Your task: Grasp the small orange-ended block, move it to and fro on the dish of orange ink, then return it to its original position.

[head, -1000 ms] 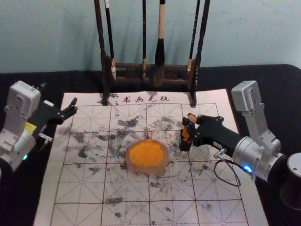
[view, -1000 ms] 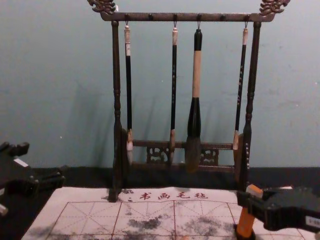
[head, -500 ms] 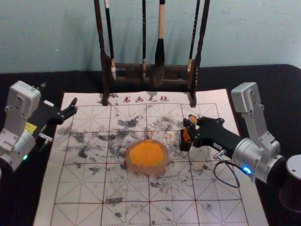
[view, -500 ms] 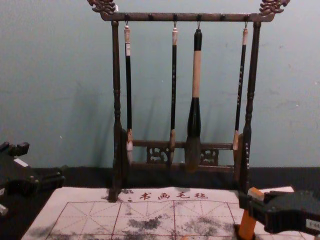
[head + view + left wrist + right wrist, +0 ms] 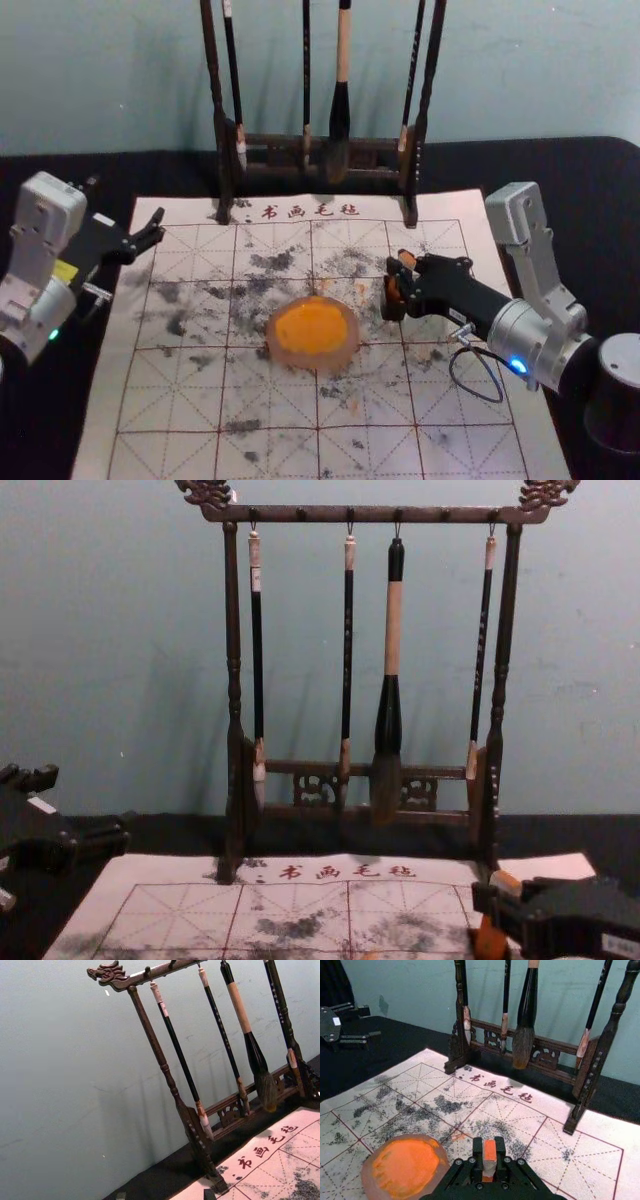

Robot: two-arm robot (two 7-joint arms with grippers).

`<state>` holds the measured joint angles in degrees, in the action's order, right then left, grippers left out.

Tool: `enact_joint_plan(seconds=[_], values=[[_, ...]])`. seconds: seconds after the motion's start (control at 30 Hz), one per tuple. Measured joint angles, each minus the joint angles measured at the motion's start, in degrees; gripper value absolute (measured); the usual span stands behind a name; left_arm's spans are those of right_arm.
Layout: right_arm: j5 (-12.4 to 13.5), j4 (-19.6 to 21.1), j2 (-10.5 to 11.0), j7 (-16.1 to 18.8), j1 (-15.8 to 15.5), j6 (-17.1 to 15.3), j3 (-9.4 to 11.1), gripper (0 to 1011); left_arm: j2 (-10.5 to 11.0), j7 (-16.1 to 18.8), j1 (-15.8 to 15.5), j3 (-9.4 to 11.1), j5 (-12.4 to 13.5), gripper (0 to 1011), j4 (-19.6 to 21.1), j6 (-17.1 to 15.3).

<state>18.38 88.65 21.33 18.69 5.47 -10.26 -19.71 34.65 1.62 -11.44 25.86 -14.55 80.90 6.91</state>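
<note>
The right gripper (image 5: 408,278) is shut on the orange-ended block (image 5: 407,257), right of the ink dish. In the right wrist view the block (image 5: 489,1151) is pinched between both fingers of the right gripper (image 5: 490,1157). A small dark holder (image 5: 394,309) sits around or under the block's lower end; exact contact cannot be told. The chest view has the block (image 5: 490,940) roughly upright beside the right gripper (image 5: 497,895). The dish of orange ink (image 5: 312,332) rests mid-mat. Parked at the left, the left gripper (image 5: 125,208) is open and empty.
A dark wooden rack (image 5: 320,143) with several hanging brushes stands at the mat's far edge. The gridded, ink-stained mat (image 5: 270,400) lies on a black tabletop (image 5: 600,200).
The right gripper has come down a little with the block, whose top sits lower in the chest view. Less of its orange side shows above the holder. The left arm has stayed still.
</note>
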Motion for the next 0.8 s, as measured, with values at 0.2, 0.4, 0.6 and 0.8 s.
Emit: enact_joint_plan(seconds=[0.2,0.4,0.6,0.8], values=[[-0.17,-0.94,-0.41,0.08,0.16,0.26,-0.14,111,0.00,0.00,0.00,0.00,0.00,1001,0.00,0.00],[-0.42,-1.77,-0.68,0.19,0.25,0.45,-0.29,111,0.00,0.00,0.00,0.00,0.00,1001,0.00,0.00],[-0.66,-2.18,-0.89,0.18,0.22,0.45,-0.42,111,0.00,0.00,0.00,0.00,0.00,1001,0.00,0.00],[-0.89,-2.30,-1.00,0.19,0.10,0.34,-0.52,111,0.00,0.00,0.00,0.00,0.00,1001,0.00,0.00]])
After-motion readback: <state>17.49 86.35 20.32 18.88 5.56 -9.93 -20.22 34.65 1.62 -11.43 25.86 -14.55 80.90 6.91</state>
